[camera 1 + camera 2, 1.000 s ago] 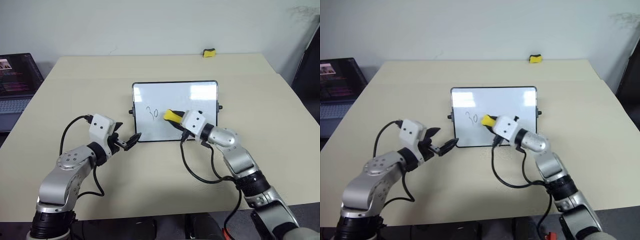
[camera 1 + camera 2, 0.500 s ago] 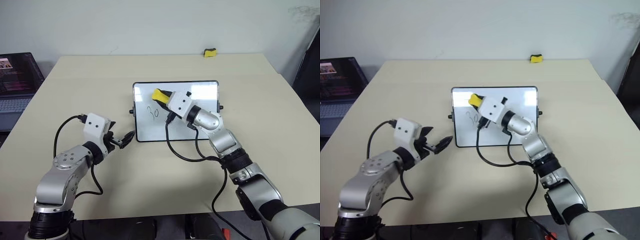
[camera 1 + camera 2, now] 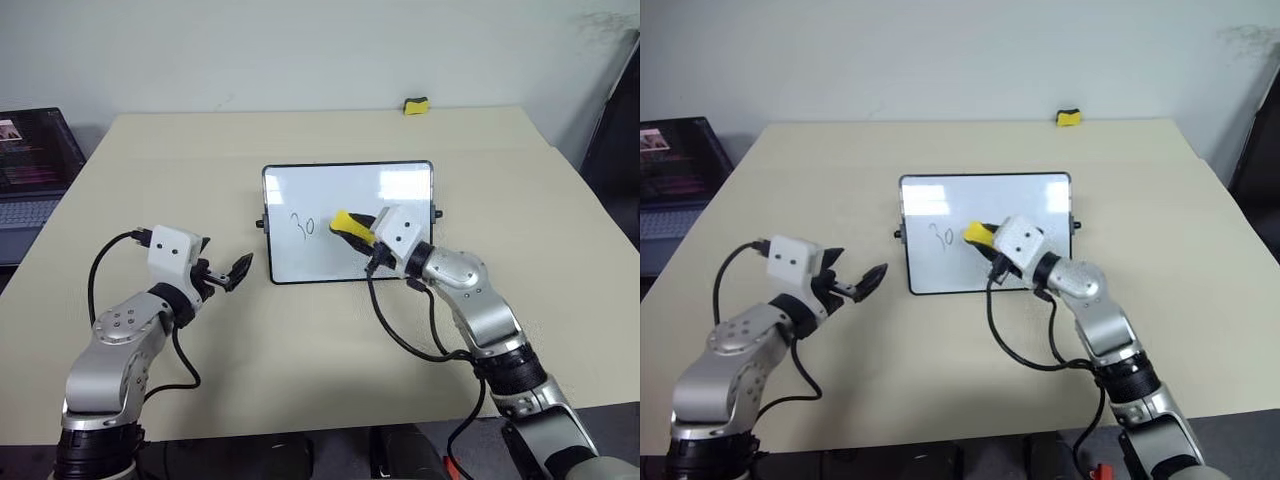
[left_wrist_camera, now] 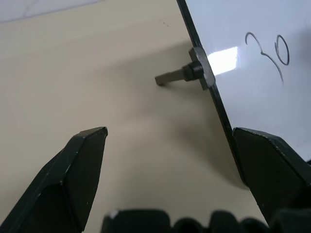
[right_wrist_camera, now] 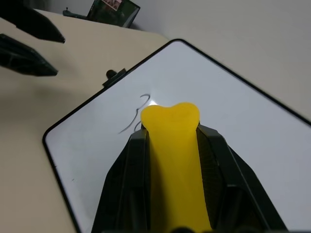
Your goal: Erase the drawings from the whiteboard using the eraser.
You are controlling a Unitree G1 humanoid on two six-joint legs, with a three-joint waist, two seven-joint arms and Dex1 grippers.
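Whiteboard [image 3: 348, 222], tabletop centre: only the "30" [image 3: 303, 225] remains. Eraser [image 3: 351, 225], clamped in right gripper [image 3: 362, 237], has swung back from the board's upper left, beside the "30". Left gripper [image 3: 232, 272] open, empty, drifted off the board's left edge.

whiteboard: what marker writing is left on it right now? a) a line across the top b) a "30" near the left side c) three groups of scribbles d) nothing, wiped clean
b: the whiteboard carries just a "30" toward its left side, with the yellow eraser held beside it in the right gripper.
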